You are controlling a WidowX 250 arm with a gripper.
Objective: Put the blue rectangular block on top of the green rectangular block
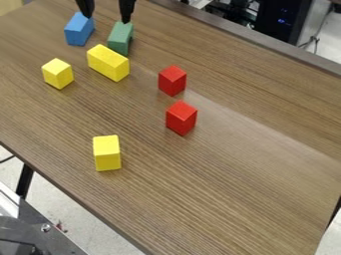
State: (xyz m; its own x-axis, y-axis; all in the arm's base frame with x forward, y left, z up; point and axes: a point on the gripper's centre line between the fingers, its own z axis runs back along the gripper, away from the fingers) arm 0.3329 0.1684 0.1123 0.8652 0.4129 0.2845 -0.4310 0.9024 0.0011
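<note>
On the wooden table [246,184], the green rectangular block [120,37] is seen just to the right of the blue rectangular block [79,30], with a narrow strip of tabletop left between them. The near end of the green block is crowded by a long yellow block [108,63]; whether the two are touching cannot be told. A smaller yellow block [57,73] is placed nearer the camera than the blue one, two red blocks [172,80] are set apart to the right, and another yellow block [107,153] is found well apart, towards the near edge. The gripper [106,13] is held at the top edge of the view with its fingers spread, one tip seen by the far end of the blue block and the other by the far end of the green. The blue block is plain, evenly coloured and flat-faced, longer than it is wide, and is laid on its side near the far left. Its long axis is pointed away from the camera, the far end slanted slightly rightward, roughly matched by the green block's.
</note>
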